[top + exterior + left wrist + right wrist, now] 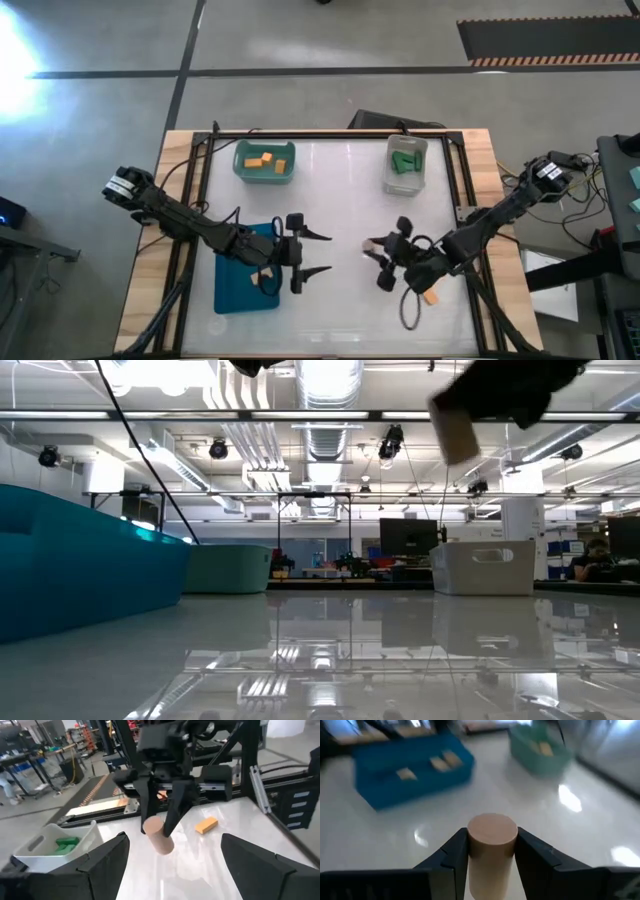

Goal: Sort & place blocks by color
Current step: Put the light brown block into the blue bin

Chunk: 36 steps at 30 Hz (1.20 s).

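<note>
My right gripper (374,253) hangs over the table's middle right, shut on a pale tan cylinder block (491,842). The block also shows in the left wrist view (158,836) and high up in the low view (453,430). My left gripper (322,253) is open and holds nothing, beside the blue bin's (240,285) right edge, its fingers pointing at the right gripper. One orange block (430,297) lies flat on the table near the right arm. Tan blocks (440,762) lie in the blue bin, orange ones (265,160) in the teal bin, green ones (405,160) in the clear bin. My right gripper pinches the tan cylinder by its round side wall (470,850), one finger (452,855) on either side. The cylinder stands crosswise to the fingers, its flat ends facing up and down. The fingers slant down from above. The block is tilted and lifted clear of the table.
The teal bin (240,168) and the clear bin (388,178) stand near the far edge, the blue bin near the near left. A black frame (455,175) borders the white surface. Bare tabletop lies between the two grippers and the far bins.
</note>
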{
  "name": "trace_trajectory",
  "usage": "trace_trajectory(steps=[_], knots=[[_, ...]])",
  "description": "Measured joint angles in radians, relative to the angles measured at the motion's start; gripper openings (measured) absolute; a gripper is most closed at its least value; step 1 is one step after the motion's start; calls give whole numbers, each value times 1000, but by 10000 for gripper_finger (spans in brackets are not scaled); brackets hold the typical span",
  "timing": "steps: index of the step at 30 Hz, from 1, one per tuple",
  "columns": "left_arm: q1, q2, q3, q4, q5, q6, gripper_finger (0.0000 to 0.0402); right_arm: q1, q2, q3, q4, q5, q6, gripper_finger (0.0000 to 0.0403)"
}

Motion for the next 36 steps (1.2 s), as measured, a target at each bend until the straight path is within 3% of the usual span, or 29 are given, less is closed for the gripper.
trace_trajectory(steps=[6,10,12,21,27,31,36], knots=[[0,3,0,4,63,-29,297,-16,47,-137,653,1,-513,120],[0,18,0,38,66,-50,297,-34,114,-197,1081,-156,-756,120],[0,32,0,61,67,-50,297,-51,143,-207,1214,-232,-816,120],[8,111,5,211,69,-50,297,-123,178,-174,1263,-398,-864,120],[15,140,6,247,69,-50,285,-129,170,-170,1264,-416,-882,120],[24,142,17,251,68,-50,242,-132,171,-170,1263,-416,-903,120],[34,142,21,250,65,-51,153,-132,170,-170,1273,-411,-930,121]])
